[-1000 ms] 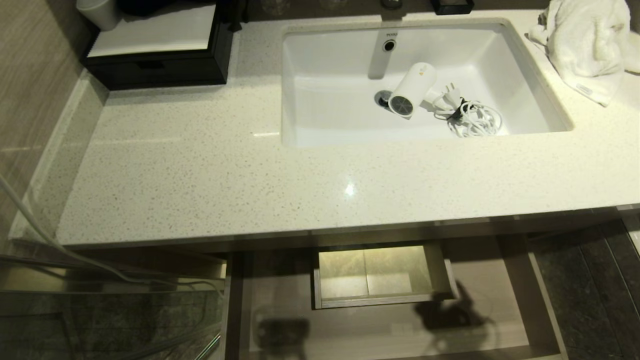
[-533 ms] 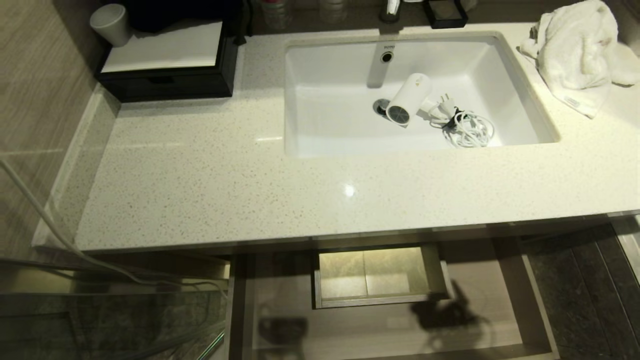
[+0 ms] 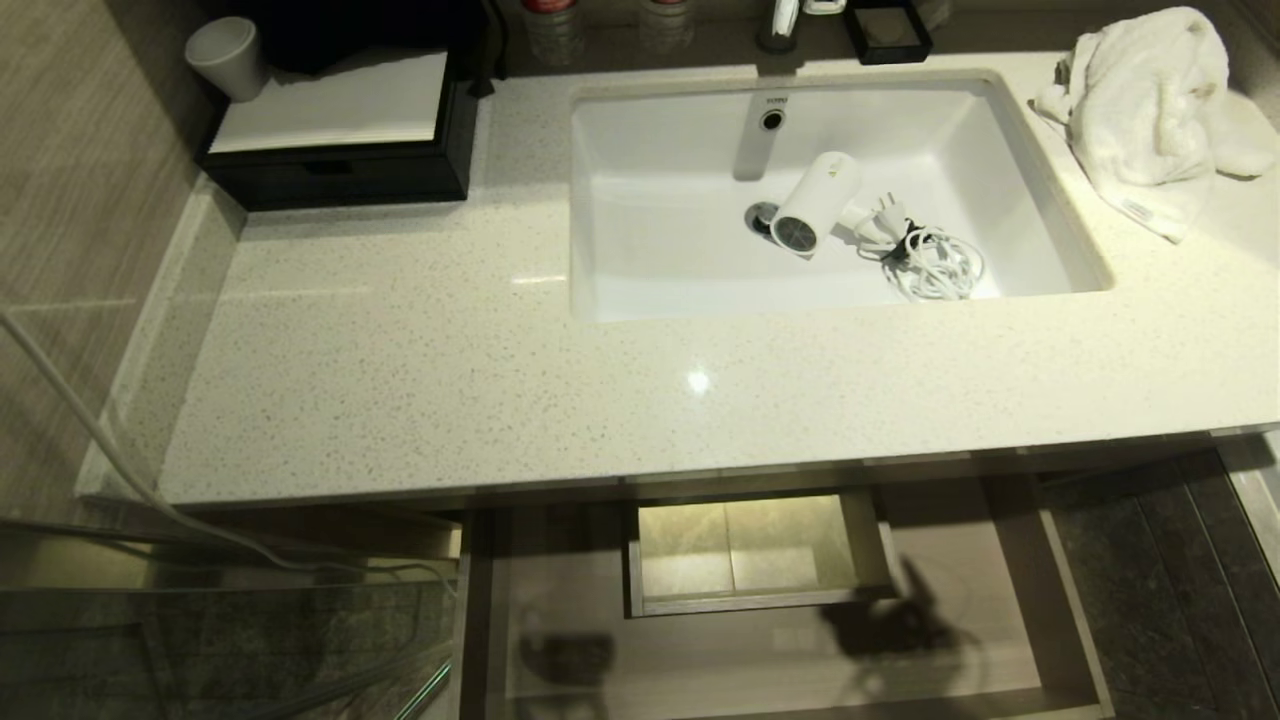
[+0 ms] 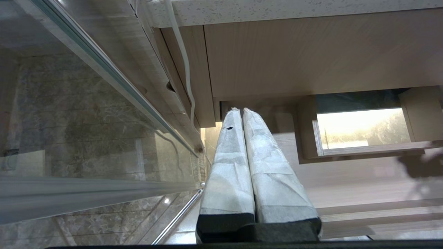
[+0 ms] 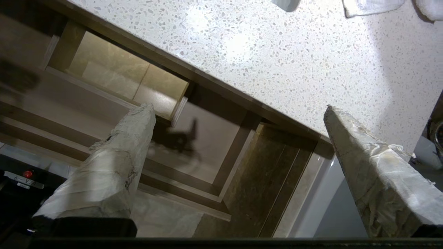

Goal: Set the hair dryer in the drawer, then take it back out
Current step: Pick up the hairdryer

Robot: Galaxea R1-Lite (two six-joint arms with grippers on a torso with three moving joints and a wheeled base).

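A pale, speckled stone tabletop [image 3: 420, 370] spans a bathroom vanity, with a white rectangular basin [image 3: 660, 260] sunk into its right half. Below its front edge, the very wide, shallow light-brown wood-grain drawer [image 3: 1060, 590] stands pulled open, a rectangular boxed cutout [image 3: 745, 550] visible inside and shadows falling across its floor. A black box with a white top [image 3: 335, 130] sits at the tabletop's far left corner, a small white cup [image 3: 228, 55] just beside it. A crumpled white terry towel [image 3: 1150, 110] lies on the tabletop to the right of the basin.

The small white plastic hair dryer [image 3: 815, 200] lies on its side in the basin, beside the drain, its round grey mesh grille facing the front; its bundled pale cord [image 3: 935, 262] is coiled next to it. It is well apart from the drawer.

Neither arm appears in the head view. In its own wrist view, the left end effector [image 4: 239, 110] hangs low by the left end of the vanity, near a glass panel [image 4: 86, 131], its wrapped fingers pressed together and empty. The right end effector [image 5: 238, 110] hovers above the open drawer and the tabletop's front edge, its wrapped fingers [image 5: 373, 166] spread wide apart with nothing between them.
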